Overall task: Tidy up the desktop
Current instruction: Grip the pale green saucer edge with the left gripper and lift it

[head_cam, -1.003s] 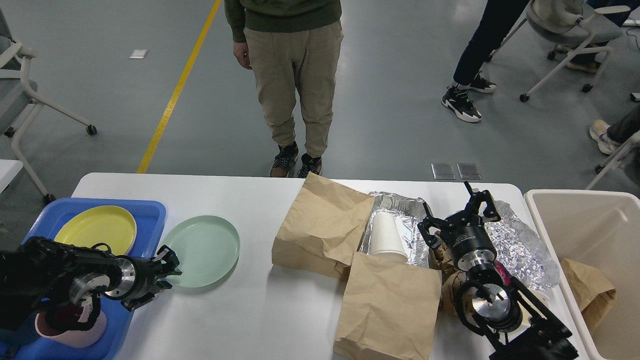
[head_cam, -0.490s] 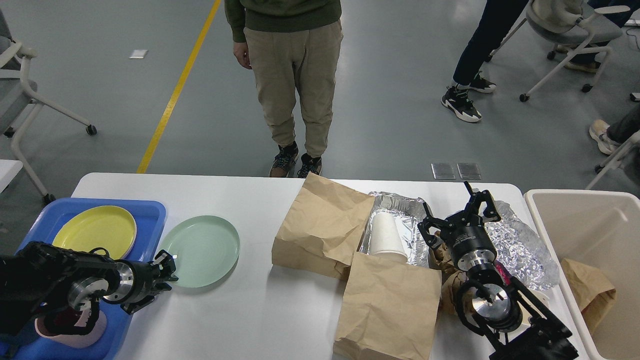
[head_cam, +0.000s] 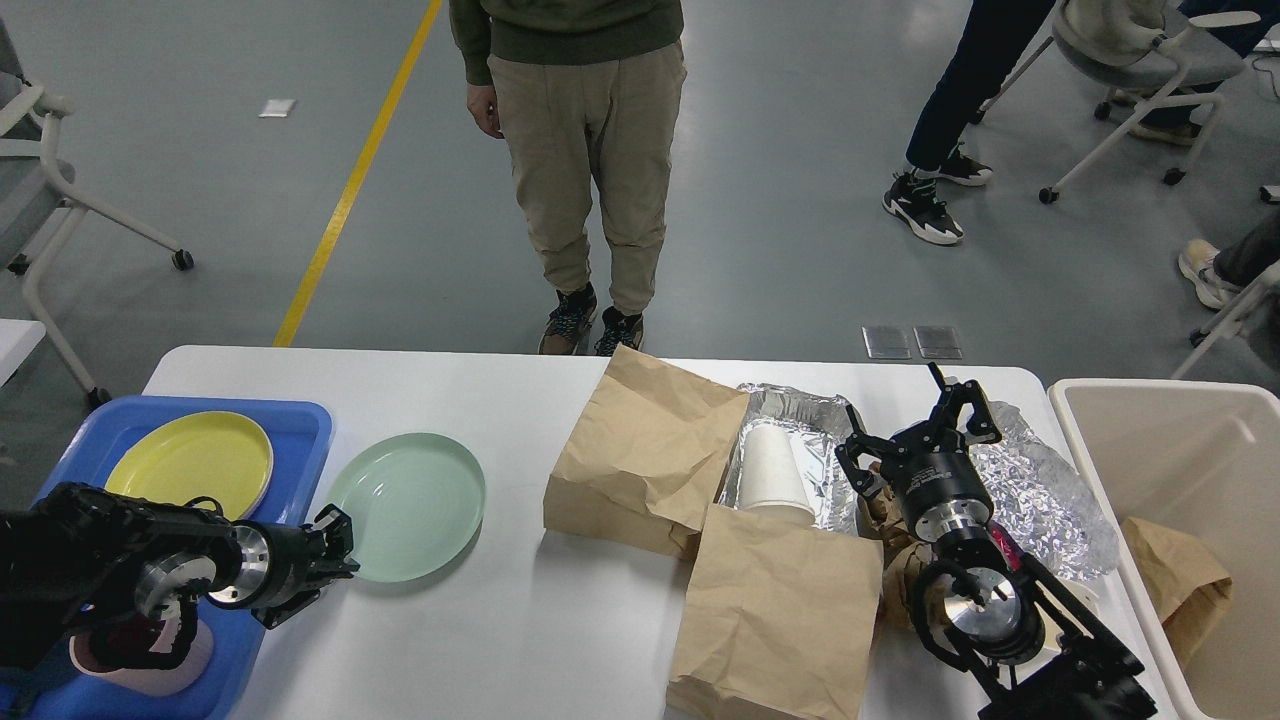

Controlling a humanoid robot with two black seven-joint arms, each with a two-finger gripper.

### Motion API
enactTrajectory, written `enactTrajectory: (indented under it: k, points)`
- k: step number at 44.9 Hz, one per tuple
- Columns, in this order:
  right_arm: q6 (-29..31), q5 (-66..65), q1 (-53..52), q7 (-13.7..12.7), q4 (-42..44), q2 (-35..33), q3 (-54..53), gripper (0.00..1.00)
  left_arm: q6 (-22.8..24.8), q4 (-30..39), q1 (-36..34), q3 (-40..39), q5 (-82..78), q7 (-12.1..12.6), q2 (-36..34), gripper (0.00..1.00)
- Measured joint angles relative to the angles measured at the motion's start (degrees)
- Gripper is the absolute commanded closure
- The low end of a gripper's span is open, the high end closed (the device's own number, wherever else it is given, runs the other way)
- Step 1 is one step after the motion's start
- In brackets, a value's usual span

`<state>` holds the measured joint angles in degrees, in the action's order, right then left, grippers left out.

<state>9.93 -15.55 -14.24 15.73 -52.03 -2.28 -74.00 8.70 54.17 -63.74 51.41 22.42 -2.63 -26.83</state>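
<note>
The white desktop (head_cam: 470, 640) spans the view. A green plate (head_cam: 410, 505) lies on it beside the blue tray (head_cam: 303, 425). My left gripper (head_cam: 335, 548) is at the plate's near-left rim, its fingers closed on that rim. My right gripper (head_cam: 915, 425) is open and empty, above crumpled brown paper (head_cam: 900, 575) and the foil tray (head_cam: 800, 410). A white paper cup (head_cam: 775, 468) lies in the foil tray. Two brown paper bags (head_cam: 645, 455) (head_cam: 775, 610) lie mid-table.
The blue tray holds a yellow plate (head_cam: 190, 458) and a pink cup (head_cam: 140, 665) partly under my left arm. Crumpled foil (head_cam: 1045, 495) lies at the right. A beige bin (head_cam: 1190, 440) with a brown bag (head_cam: 1175, 580) stands beside the table. A person (head_cam: 585, 150) stands at the far edge.
My left gripper's fingers have narrowed from partly open and come onto the green plate's rim; the plate has shifted slightly right. The right arm has not moved.
</note>
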Motion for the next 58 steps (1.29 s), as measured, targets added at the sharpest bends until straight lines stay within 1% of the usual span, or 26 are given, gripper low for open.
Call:
enactTrajectory:
  k: [10, 19, 23, 27, 30, 38, 42, 43, 51, 54, 58]
  points:
    - [0.0, 0.0, 0.0, 0.0, 0.0, 0.0, 0.0, 0.0, 0.52, -0.12, 0.02, -0.05, 0.01, 0.01, -0.05, 1.0]
    - [0.0, -0.01, 0.0, 0.0, 0.0, 0.0, 0.0, 0.0, 4.21, 0.12, -1.16, -0.24, 0.01, 0.08, -0.15, 1.0]
    - [0.0, -0.01, 0.0, 0.0, 0.0, 0.0, 0.0, 0.0, 5.14, 2.62, -3.88, 0.54, 0.01, 0.21, -1.17, 1.0]
    - [0.0, -0.01, 0.0, 0.0, 0.0, 0.0, 0.0, 0.0, 5.68, 9.02, -10.37, 4.21, -0.05, 0.48, -4.36, 1.0]
    - [0.0, -0.01, 0.0, 0.0, 0.0, -0.01, 0.0, 0.0, 5.79, 14.29, -17.26, 8.59, -0.22, 0.58, -6.53, 1.0]
    - [0.0, -0.01, 0.0, 0.0, 0.0, -0.01, 0.0, 0.0, 6.48, 26.4, -35.2, 21.03, -0.37, 0.25, -8.15, 1.0]
    - [0.0, 0.0, 0.0, 0.0, 0.0, -0.01, 0.0, 0.0, 8.44, 31.82, -44.3, 26.25, -0.09, -0.2, -8.48, 1.0]
    - [0.0, -0.01, 0.0, 0.0, 0.0, -0.01, 0.0, 0.0, 9.67, 33.65, -47.83, 28.04, 0.17, -0.32, -8.66, 1.0]
    - [0.0, -0.01, 0.0, 0.0, 0.0, -0.01, 0.0, 0.0, 15.46, 38.36, -59.29, 34.89, 2.69, -0.67, -10.22, 1.0]
    - [0.0, -0.01, 0.0, 0.0, 0.0, 0.0, 0.0, 0.0, 17.63, 39.17, -62.82, 37.17, 3.31, -0.85, -10.44, 1.0]
    - [0.0, -0.01, 0.0, 0.0, 0.0, 0.0, 0.0, 0.0, 18.9, 39.51, -65.6, 39.29, 3.54, -0.98, -10.55, 1.0]
